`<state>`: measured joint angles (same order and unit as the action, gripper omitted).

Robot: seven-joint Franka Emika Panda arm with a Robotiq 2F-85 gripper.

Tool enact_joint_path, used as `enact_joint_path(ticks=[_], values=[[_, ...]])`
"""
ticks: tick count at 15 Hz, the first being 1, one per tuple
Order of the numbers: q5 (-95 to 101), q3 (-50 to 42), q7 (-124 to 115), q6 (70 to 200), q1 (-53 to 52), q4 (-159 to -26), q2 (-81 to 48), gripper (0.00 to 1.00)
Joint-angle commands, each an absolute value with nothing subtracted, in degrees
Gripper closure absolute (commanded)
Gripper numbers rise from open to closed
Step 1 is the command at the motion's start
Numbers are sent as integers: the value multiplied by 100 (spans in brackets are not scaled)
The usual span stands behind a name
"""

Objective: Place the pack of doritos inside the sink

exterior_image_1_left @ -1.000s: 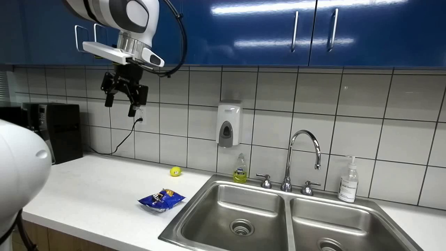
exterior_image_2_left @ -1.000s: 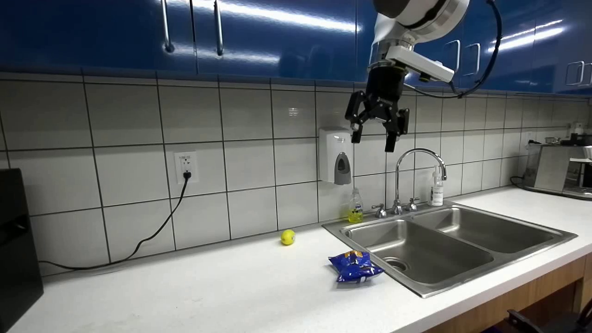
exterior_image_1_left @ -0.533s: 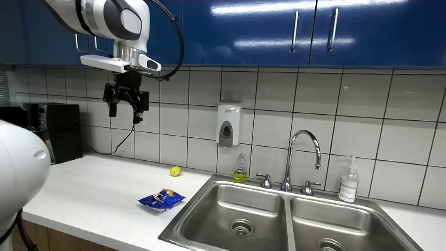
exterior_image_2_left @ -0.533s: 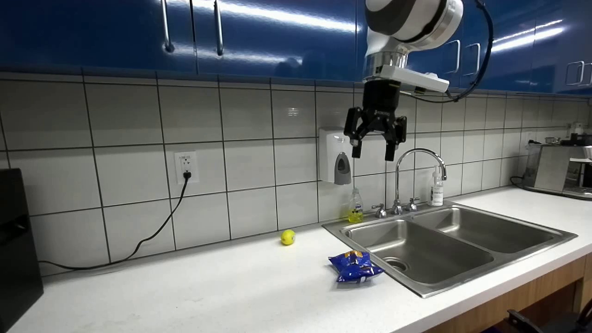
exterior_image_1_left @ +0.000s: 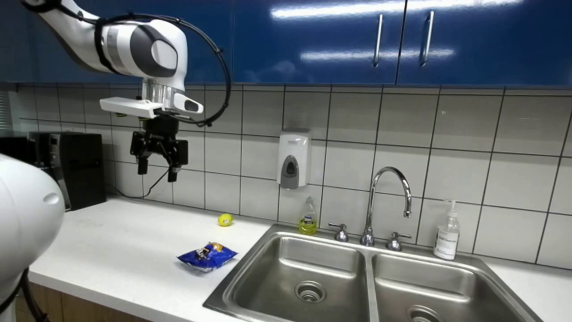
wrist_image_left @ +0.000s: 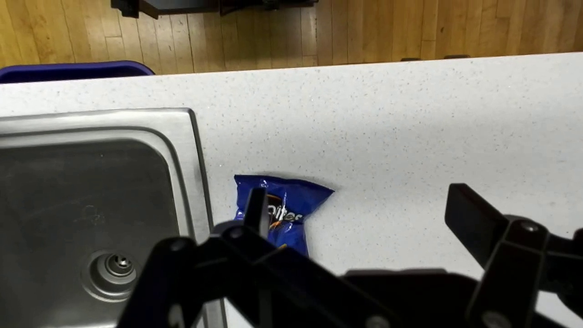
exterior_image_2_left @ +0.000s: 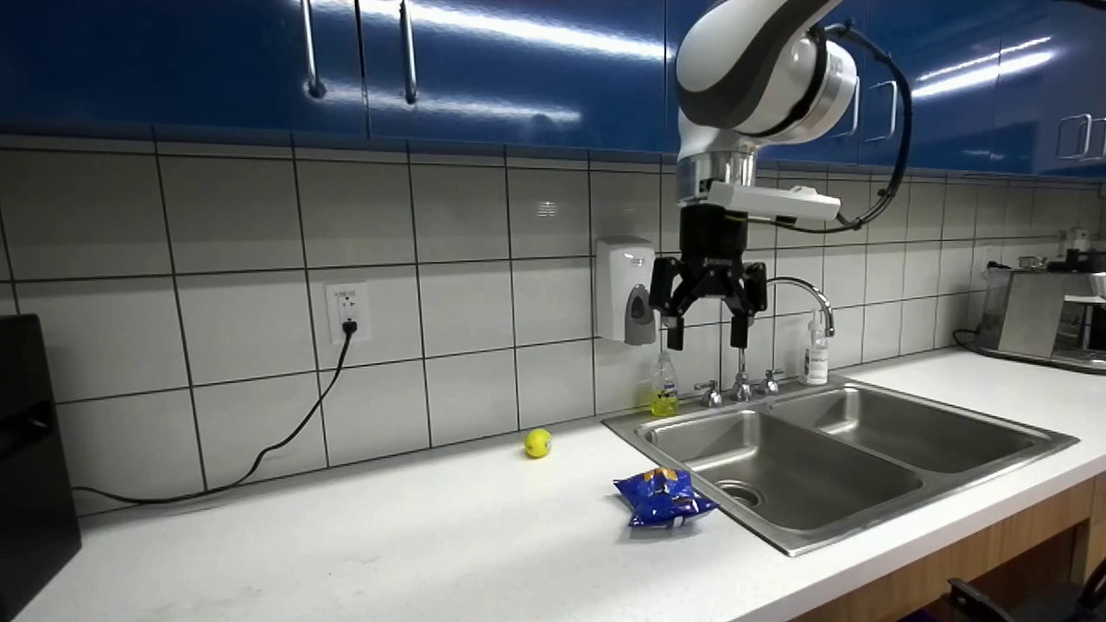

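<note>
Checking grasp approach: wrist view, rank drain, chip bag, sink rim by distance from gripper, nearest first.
1. Chip bag: on the counter, partly behind the gripper.
2. Sink rim: left in picture, past the bag.
3. Drain: farther left, in the basin.

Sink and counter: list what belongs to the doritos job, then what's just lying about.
For the job:
pack of doritos
sink
gripper, open

Just lying about:
yellow lemon-like item
bottle of yellow liquid
pump bottle
black appliance
steel machine
</note>
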<state>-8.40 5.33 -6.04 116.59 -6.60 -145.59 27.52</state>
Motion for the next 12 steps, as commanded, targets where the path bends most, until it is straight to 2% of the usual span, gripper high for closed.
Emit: enact_joint_path(ticks=[1,12], values=[[-809,548,-676,12069,-542,-14618,2267,0],[-797,398,-598,13273,-468,-14094,319,0]])
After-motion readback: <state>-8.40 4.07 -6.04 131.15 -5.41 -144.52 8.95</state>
